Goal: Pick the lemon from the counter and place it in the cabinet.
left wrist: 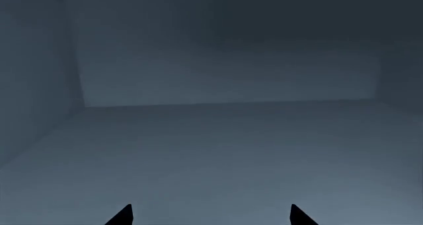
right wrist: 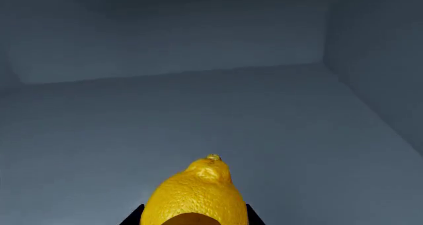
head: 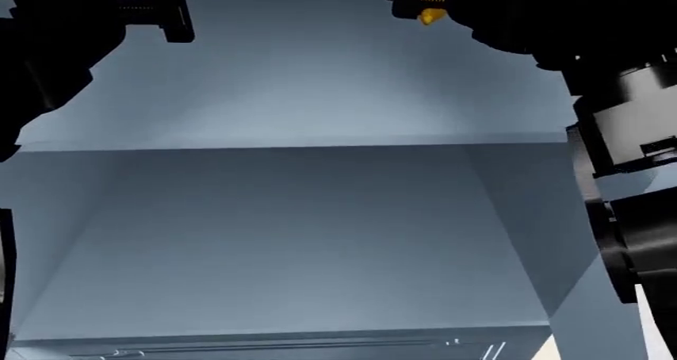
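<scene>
The lemon [right wrist: 198, 195] is held between the closed jaws of the right gripper [head: 429, 3], above a shelf inside the cabinet [head: 317, 241]. The left gripper [left wrist: 210, 216] is kept open, with nothing between its fingertips.

Hardly any non-task content. Head view only: narrow white strip [head: 648, 328] at the lower right edge, far below the right gripper [head: 426, 9] and off to its outer side; can't tell what it is. Small cream wedge [head: 541, 350] just beside it, also well below that gripper. Thin pale line marks [head: 471, 346] along the bottom edge, too small to identify. Both wrist views: no non-task items visible.
</scene>
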Controlling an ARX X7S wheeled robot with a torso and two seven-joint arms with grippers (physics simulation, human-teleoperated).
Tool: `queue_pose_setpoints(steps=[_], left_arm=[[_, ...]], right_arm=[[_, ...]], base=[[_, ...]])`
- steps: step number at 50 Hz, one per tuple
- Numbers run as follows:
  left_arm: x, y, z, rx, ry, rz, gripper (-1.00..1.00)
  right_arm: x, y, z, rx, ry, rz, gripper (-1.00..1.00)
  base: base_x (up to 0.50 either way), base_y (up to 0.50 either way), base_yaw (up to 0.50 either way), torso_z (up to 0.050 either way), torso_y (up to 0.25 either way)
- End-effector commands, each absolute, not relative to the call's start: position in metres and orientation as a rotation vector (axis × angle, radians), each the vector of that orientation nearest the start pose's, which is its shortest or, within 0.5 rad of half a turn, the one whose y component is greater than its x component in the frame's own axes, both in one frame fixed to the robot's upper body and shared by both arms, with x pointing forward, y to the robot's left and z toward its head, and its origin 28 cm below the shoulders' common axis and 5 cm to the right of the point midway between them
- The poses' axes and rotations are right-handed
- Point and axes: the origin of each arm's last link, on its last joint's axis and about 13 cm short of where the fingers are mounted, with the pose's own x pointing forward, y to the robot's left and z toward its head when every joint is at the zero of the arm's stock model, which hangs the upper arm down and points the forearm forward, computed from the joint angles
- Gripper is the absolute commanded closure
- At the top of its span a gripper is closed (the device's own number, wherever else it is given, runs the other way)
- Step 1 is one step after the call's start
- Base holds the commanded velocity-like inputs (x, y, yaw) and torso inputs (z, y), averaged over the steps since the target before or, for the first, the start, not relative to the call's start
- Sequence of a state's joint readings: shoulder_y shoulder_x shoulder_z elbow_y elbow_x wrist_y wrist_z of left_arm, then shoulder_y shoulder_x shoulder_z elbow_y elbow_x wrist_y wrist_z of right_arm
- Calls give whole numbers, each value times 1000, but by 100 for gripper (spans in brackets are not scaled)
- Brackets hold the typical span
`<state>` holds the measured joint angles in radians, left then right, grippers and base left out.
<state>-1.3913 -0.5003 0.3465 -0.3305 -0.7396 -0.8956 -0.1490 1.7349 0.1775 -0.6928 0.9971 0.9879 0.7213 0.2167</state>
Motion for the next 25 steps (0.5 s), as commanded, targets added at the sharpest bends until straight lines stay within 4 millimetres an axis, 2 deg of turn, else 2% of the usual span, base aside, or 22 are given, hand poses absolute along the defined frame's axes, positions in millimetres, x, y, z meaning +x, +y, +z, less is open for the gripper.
queue_pose_setpoints(steps=[1, 12, 25], left_arm=[[360, 293, 332, 4, -29, -47, -100], [358, 293, 332, 3, -28, -50, -100], [362, 293, 332, 2, -26, -52, -100]], right_arm=[[410, -90, 357, 32, 243, 129, 100], [415, -84, 346, -26, 297, 108, 100], [414, -84, 346, -37, 308, 111, 100]], base=[[0, 0, 0, 0, 0], [0, 0, 0, 0, 0], [0, 0, 0, 0, 0]])
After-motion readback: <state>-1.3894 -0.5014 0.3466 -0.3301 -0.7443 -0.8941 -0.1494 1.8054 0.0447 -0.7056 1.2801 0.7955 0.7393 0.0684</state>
